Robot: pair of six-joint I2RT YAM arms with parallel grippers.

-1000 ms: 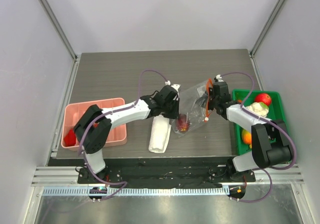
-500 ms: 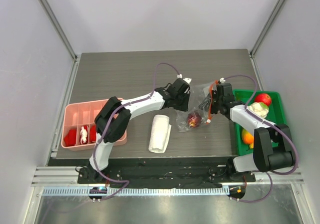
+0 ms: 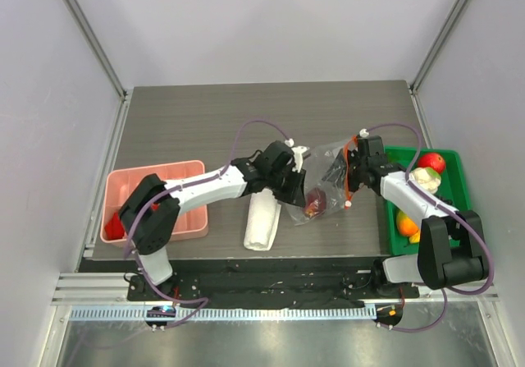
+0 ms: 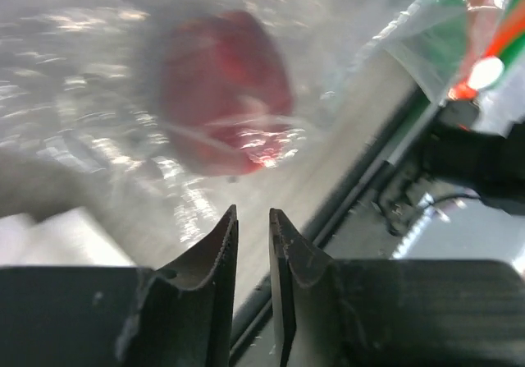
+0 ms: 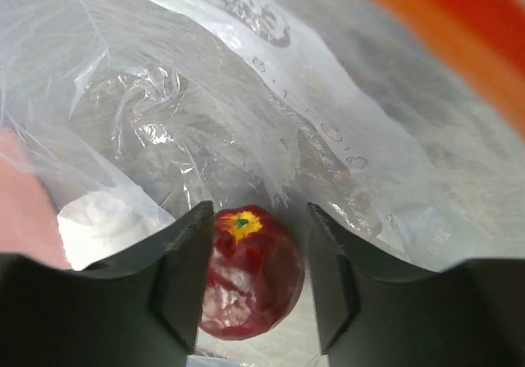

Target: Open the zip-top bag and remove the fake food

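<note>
The clear zip-top bag lies crumpled at mid-table, its orange-red zip strip and white slider on the right side. One piece of fake food, a red fruit, sits inside it. My right gripper is at the bag's mouth and open. In the right wrist view its fingers stand short of the red fruit without closing on it. My left gripper is beside the bag's left end. In the left wrist view it is open by a narrow gap with nothing in it, just short of the fruit.
A green bin at the right holds a red fruit, a pale vegetable and an orange one. A folded white cloth lies left of the bag. A pink compartment tray stands at the left edge.
My right gripper has gone from shut to open at the bag's mouth. The left gripper swung out to the right and back, and the bag has sagged lower.
</note>
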